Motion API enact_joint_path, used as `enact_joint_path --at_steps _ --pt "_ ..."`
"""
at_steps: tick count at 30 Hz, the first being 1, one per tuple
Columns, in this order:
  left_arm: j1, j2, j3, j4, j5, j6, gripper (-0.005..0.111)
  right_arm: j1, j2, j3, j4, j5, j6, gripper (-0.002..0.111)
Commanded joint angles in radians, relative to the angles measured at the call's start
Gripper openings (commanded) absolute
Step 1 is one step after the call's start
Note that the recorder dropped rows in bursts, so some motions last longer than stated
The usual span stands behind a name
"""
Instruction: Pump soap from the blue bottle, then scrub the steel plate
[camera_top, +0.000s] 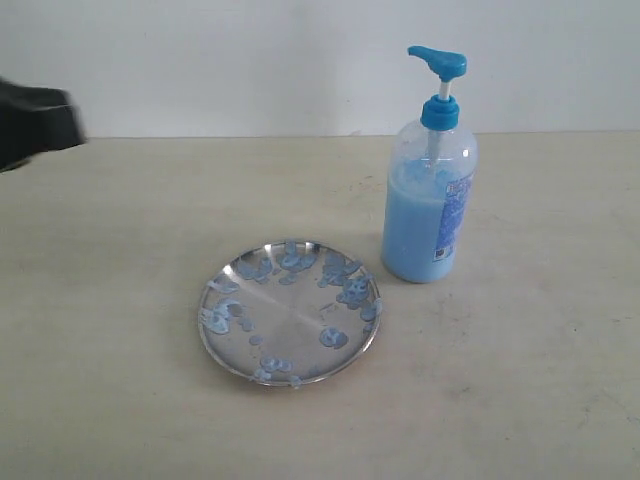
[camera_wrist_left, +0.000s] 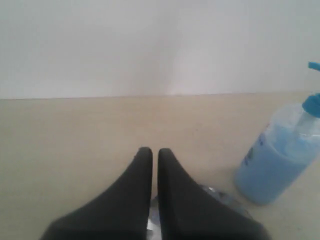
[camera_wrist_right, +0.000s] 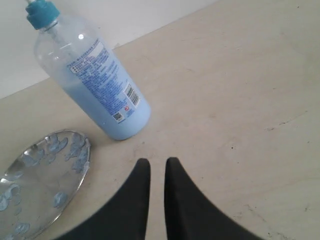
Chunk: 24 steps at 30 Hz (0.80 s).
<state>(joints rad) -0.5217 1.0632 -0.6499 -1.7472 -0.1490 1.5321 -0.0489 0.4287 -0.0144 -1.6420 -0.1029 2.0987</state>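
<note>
The steel plate (camera_top: 288, 318) lies flat in the middle of the table, spotted with pale blue soap blobs (camera_top: 334, 338). To its right and further back stands the blue bottle (camera_top: 428, 215), upright, with its pump head (camera_top: 437, 62) raised and more than half full of light blue soap. My left gripper (camera_wrist_left: 155, 151) is shut on nothing, high up to the left of the plate, with the bottle (camera_wrist_left: 277, 167) well off. My right gripper (camera_wrist_right: 157, 162) is shut and empty over bare table, beside the bottle (camera_wrist_right: 102, 90) and the plate (camera_wrist_right: 35, 175).
A dark part of the left arm (camera_top: 35, 125) juts in at the exterior view's upper left edge. The beige tabletop (camera_top: 520, 380) runs back to a white wall (camera_top: 250, 60). Nothing else stands on the table.
</note>
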Motion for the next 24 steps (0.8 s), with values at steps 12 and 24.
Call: enact_joint_path --at_steps 12,24 --pt "-0.001 0.565 -0.231 0.769 0.639 -0.709 0.004 -0.001 0.000 -0.019 1.945 0.004 -0.008 0.000" --pt "-0.001 0.514 -0.728 1.727 1.208 -1.352 0.004 -0.001 -0.039 0.014 1.945 0.188 -0.008 0.000"
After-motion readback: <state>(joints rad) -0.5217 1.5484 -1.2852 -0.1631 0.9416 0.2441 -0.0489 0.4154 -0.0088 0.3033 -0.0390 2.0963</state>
